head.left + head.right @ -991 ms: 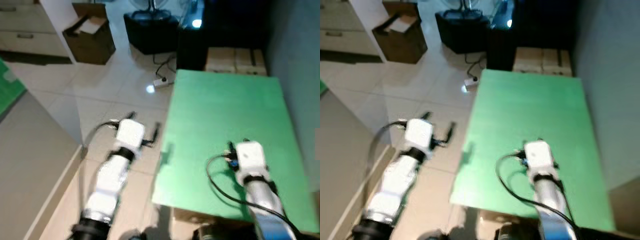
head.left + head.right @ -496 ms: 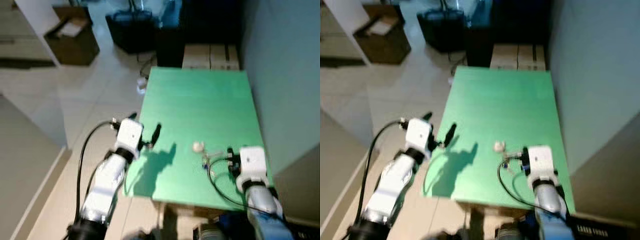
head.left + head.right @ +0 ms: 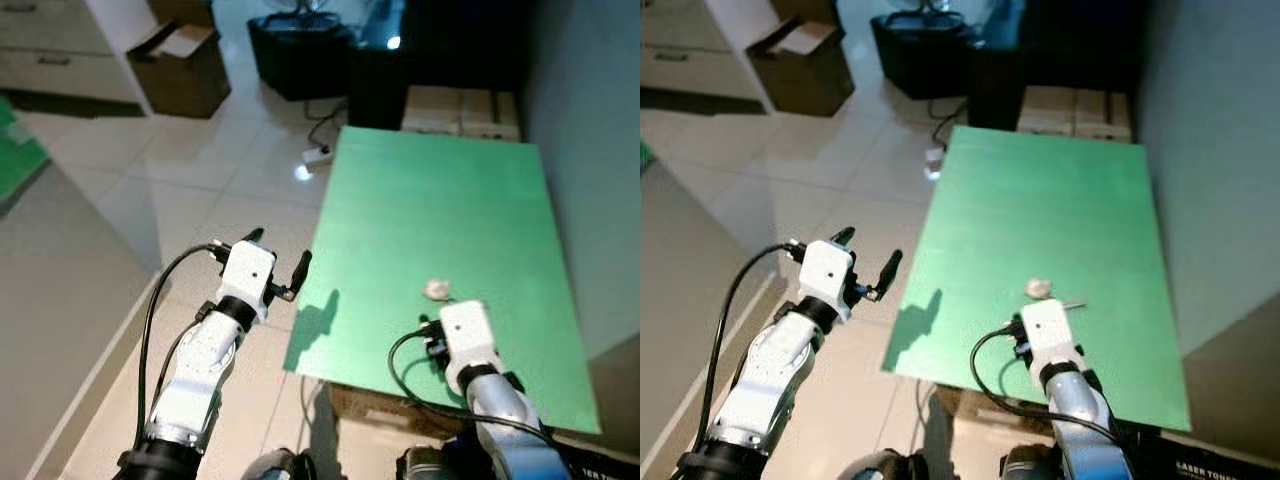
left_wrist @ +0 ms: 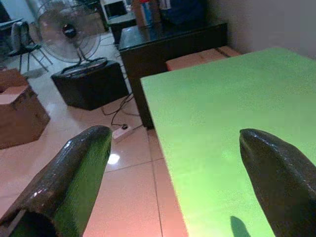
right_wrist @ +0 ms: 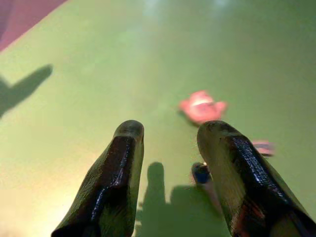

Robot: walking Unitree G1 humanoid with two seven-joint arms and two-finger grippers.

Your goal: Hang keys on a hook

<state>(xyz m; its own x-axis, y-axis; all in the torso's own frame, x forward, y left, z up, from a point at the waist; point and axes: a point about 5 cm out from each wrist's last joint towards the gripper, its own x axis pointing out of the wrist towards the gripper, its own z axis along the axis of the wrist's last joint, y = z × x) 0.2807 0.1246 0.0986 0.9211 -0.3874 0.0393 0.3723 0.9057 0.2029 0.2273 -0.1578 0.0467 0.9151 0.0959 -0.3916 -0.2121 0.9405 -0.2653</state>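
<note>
**A:** What are the head views showing?

**B:** The keys point(image 3: 1045, 291) are lying on the green bench point(image 3: 440, 200), near its front edge, just ahead of the right hand point(image 5: 168, 148). The left hand point(image 3: 275, 262) is hovering over the tiled floor point(image 3: 200, 170) beside the bench's left edge, fingers spread and holding nothing. No hook is appearing anywhere.

**A:** And the left wrist view?

**B:** It is looking between two wide-apart fingers point(image 4: 74, 173) at the bench, a standing fan point(image 4: 66, 34), a dark cabinet point(image 4: 168, 44) and a cardboard box point(image 4: 19, 113). A power strip point(image 4: 121, 132) with its cable is lying on the floor.

**A:** The right wrist view?

**B:** The right hand is released, fingers parted, and the keys with their pale fob point(image 5: 201, 106) are sitting just beyond the tips, slightly toward one finger.

**A:** What could be going wrong?

**B:** I'd judge the keys are lying flat and off-centre, so a finger could be nudging them away or pinching only the fob. Walking off afterwards, the cable, box and fan are crowding the route.
</note>
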